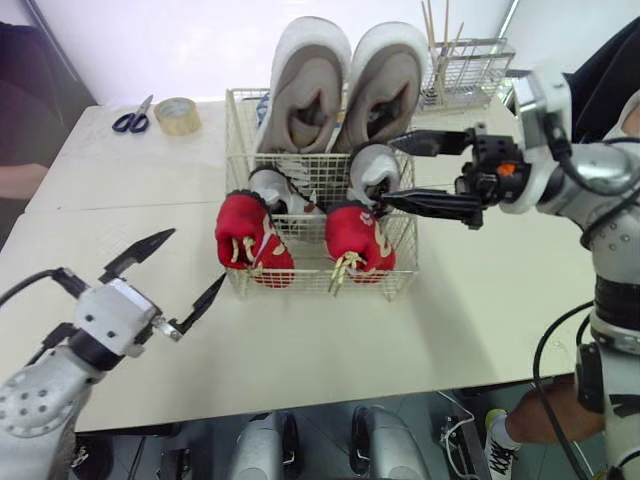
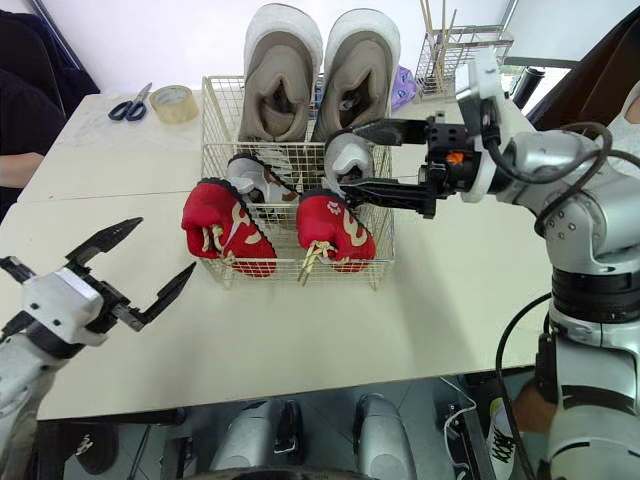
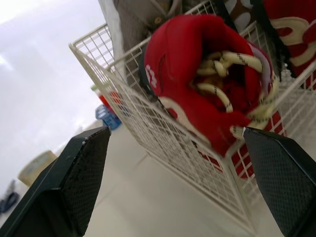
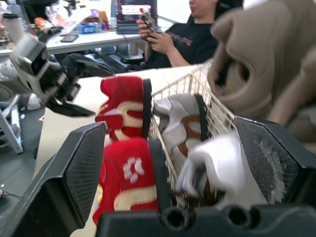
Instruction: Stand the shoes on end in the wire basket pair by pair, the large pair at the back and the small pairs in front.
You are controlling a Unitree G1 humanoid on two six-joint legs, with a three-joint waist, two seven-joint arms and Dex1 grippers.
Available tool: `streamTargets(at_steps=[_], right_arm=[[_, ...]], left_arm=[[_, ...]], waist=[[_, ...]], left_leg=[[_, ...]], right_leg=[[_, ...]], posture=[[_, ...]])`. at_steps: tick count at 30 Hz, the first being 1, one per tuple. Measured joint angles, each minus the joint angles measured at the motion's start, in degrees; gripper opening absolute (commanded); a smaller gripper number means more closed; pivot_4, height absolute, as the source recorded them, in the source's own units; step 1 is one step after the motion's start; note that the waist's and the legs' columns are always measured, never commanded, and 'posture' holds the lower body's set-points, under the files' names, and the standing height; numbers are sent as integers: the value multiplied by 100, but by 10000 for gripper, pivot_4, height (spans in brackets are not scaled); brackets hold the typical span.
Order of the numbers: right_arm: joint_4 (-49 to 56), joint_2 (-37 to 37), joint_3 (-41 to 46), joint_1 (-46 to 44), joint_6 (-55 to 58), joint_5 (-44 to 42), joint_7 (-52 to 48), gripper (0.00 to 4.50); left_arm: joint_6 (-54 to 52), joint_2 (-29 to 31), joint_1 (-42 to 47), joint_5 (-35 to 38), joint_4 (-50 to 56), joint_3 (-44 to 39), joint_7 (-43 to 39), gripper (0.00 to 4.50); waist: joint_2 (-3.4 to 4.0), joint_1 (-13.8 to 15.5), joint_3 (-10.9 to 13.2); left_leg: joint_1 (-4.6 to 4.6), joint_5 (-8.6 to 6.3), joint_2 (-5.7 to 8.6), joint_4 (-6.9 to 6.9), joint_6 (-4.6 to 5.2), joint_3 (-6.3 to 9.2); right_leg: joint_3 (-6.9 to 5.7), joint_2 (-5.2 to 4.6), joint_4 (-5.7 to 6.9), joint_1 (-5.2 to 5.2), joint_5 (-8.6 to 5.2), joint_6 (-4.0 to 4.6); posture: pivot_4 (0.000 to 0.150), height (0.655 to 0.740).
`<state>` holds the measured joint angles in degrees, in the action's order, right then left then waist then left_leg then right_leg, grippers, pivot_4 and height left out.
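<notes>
A wire basket (image 1: pixel 312 284) stands mid-table. Two large beige shoes (image 1: pixel 305 85) stand on end at its back. In front of them are two small grey-and-white shoes (image 1: pixel 272 188), and at the front two small red shoes (image 1: pixel 252 240) with cream laces. My right gripper (image 1: pixel 390 172) is open at the basket's right side, one finger above and one below the right grey shoe (image 1: pixel 375 165). The left gripper (image 1: pixel 196 255) is open over the table, left of the basket's front corner, with nothing between its fingers; the left red shoe (image 3: pixel 207 89) lies ahead of it.
Scissors (image 1: pixel 133 118) and a roll of tape (image 1: pixel 177 115) lie at the far left of the table. A small wire holder with sticks (image 1: pixel 465 70) stands behind the basket on the right. A seated person (image 4: pixel 182 34) is across the room.
</notes>
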<state>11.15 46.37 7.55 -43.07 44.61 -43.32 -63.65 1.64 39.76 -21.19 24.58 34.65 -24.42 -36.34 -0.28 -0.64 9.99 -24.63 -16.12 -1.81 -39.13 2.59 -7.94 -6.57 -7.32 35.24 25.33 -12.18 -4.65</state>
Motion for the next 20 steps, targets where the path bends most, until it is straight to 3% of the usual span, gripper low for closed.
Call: streamTargets(at_steps=[5, 9, 13, 20], right_arm=[[27, 533, 300, 639, 169, -9, 96, 45000], [14, 945, 670, 1074, 256, -46, 10, 45000], [-206, 1395, 680, 1477, 126, 203, -239, 45000], [-441, 1633, 812, 1779, 280, 193, -398, 45000]], left_arm=[[-1454, 1055, -198, 1095, -304, -750, -827, 44525], [-2529, 1926, 635, 1902, -623, -1155, -1151, 44525], [-3619, 2764, 1750, 2616, -1325, -887, -1643, 44525], [-4414, 3061, 2499, 2902, -1696, -427, -2209, 44525]], waist=[[5, 14, 7], [26, 26, 19], [32, -2, 30], [56, -34, 44]], left_leg=[[0, -1, -3, -1, -6, 2], [0, -4, 0, 0, -5, 0], [-18, 31, -2, 0, -34, -10], [-18, 47, -17, 14, -54, -15]], right_leg=[[-2, 19, -6, 2, -1, 1], [2, 21, -15, 0, -2, 0], [6, 32, -5, -1, -2, -5], [11, 51, 3, 11, 9, -25]], posture=[[1500, 7400], [1500, 7400], [1500, 7400], [1500, 7400]])
